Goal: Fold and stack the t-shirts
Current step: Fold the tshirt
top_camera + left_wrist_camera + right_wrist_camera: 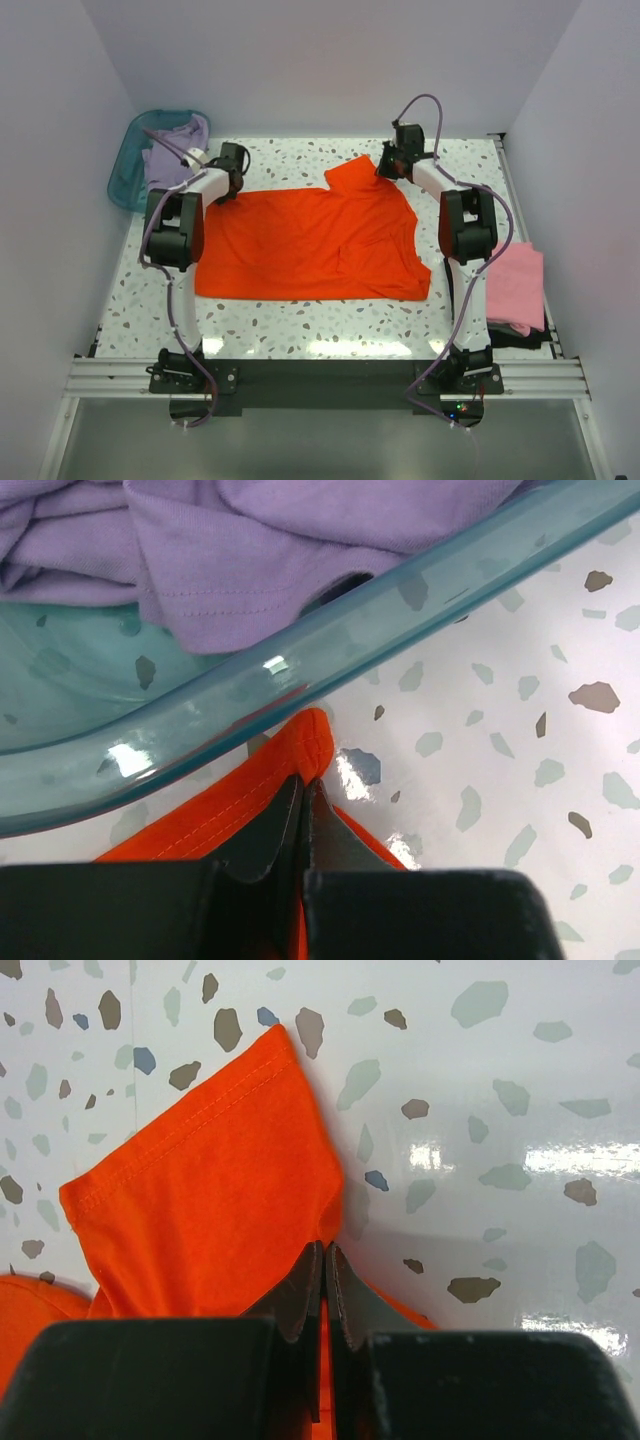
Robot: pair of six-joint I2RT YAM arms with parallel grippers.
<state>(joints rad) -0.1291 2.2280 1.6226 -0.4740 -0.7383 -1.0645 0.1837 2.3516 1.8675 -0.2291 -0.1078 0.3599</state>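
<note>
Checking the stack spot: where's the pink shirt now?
Top view: the pink t-shirt lies folded at the table's right edge, just right of the right arm, apart from the orange t-shirt.

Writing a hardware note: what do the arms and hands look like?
The left arm and right arm have white links and black joint housings; a pale purple cable trails along each. The left hand and right hand each have two dark tapered fingers.

Top view overlooks whole table (300,320); wrist views close-up, all sharing orange-red t-shirt (310,240).

Right claw (324,1295) pinching orange-red t-shirt (215,1195) edge, speckled table (500,1110)
</note>
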